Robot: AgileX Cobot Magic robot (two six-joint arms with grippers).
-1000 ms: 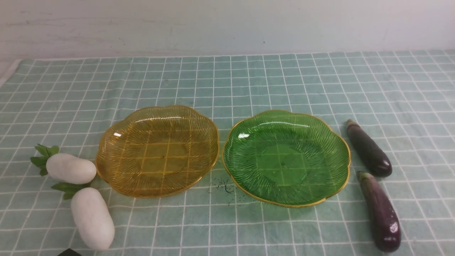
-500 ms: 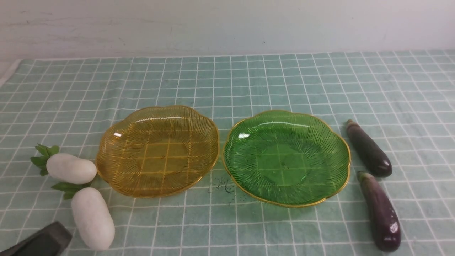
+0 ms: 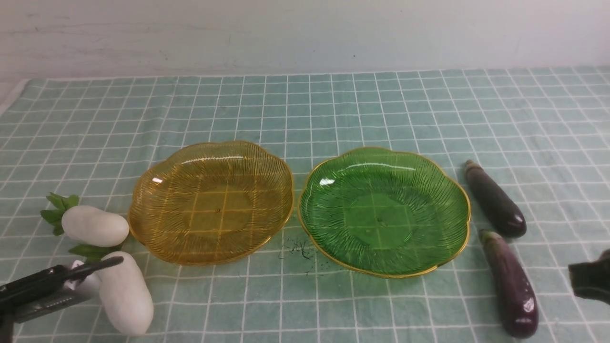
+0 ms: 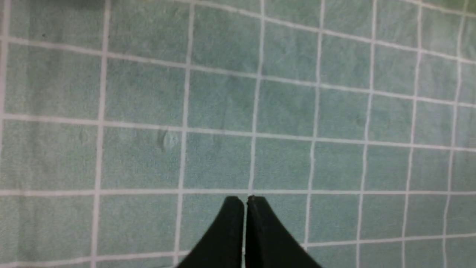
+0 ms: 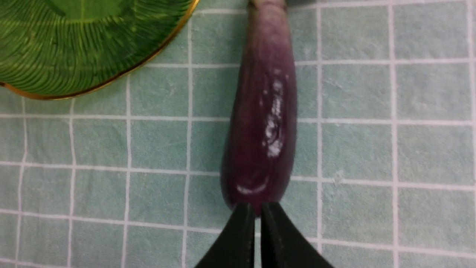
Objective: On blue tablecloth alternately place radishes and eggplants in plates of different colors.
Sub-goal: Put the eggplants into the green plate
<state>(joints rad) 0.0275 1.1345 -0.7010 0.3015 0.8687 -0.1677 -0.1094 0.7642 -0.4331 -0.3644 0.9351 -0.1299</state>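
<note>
Two white radishes lie at the left of the blue tablecloth: the far radish and the near radish. The amber plate and the green plate stand side by side in the middle, both empty. Two eggplants lie right of the green plate: the far eggplant and the near eggplant. My left gripper is shut and empty, its tip over bare cloth; the left wrist view shows only cloth. My right gripper is shut and empty, just short of the near eggplant's rounded end.
A small dark scribble mark is on the cloth between the two plates. A pale wall runs along the table's far edge. The green plate's rim shows in the right wrist view.
My left arm has come further in from the lower left, its tip now over bare cloth. My right arm has entered at the right edge. Plates and vegetables have not moved.
</note>
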